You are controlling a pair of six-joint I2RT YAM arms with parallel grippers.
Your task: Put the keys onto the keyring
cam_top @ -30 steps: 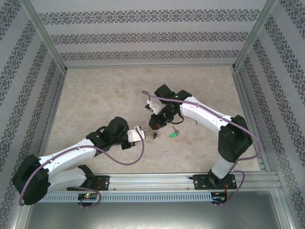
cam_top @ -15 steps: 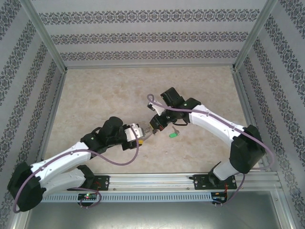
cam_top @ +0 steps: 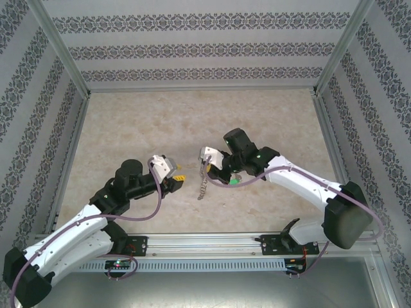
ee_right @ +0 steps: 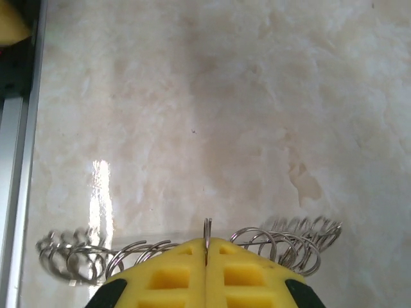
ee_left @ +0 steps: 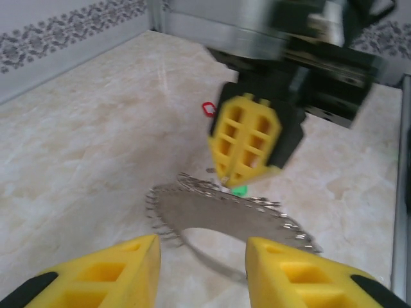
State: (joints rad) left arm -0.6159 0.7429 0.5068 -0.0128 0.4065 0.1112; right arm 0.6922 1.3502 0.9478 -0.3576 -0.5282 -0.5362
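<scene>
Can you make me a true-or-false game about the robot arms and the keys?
1. The right gripper is shut on the keyring. True.
2. The left gripper is holding the green key. False: its jaws are open with nothing between them, and the green key lies on the table.
3. The red key is on the keyring. False: it lies on the table, apart from the ring.
4. The keyring has lots of little silvery loops all along it. True.
</scene>
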